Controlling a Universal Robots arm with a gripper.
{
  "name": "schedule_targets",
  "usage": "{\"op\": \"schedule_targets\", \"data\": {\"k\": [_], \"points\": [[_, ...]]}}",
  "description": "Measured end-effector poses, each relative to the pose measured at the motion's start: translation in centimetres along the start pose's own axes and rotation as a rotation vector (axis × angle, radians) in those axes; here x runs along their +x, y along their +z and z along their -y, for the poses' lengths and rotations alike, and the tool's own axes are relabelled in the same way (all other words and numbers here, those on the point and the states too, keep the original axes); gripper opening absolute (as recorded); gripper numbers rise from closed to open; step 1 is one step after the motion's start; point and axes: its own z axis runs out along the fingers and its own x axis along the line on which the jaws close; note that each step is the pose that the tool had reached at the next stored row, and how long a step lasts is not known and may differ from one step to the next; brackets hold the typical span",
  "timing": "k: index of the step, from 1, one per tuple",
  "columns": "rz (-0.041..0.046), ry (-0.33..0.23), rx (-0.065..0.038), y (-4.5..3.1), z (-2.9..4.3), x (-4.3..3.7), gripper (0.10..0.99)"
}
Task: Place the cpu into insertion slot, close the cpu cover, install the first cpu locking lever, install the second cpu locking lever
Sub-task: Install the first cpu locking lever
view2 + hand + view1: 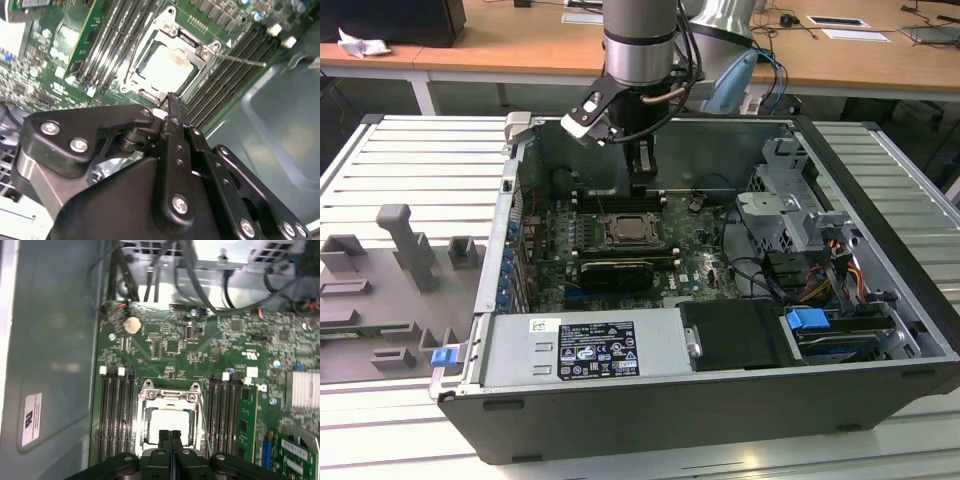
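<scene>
1. Gripper (pixel 170 434): fingers (pixel 164 436) pressed together, gripping nothing, poised just above the cpu (pixel 167 421).
2. Cpu lies framed by the lowered cpu cover (pixel 170 396), between banks of memory slots (pixel 117 415) on the green board (pixel 165 347).

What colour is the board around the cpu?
The board is green, clearest in the first wrist view.

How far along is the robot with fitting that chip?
Done: the chip sits in its socket, and the metal frame looks folded down over it. In hand: nothing; the shut gripper hovers at the socket's edge. Left: a thin lever sticks out loose, seemingly unlatched.
</scene>
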Motion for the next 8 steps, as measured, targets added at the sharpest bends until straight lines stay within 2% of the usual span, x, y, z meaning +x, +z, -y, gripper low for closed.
{"op": "schedule_targets", "data": {"k": [3, 7, 8], "points": [[-0.0047, -0.078, 0.003, 0.16, 0.00, 0.00, 0.106], [-0.0076, -0.130, 0.003, 0.20, 0.00, 0.00, 0.106], [-0.0091, -0.159, 0.003, 0.20, 0.00, 0.00, 0.106]]}}
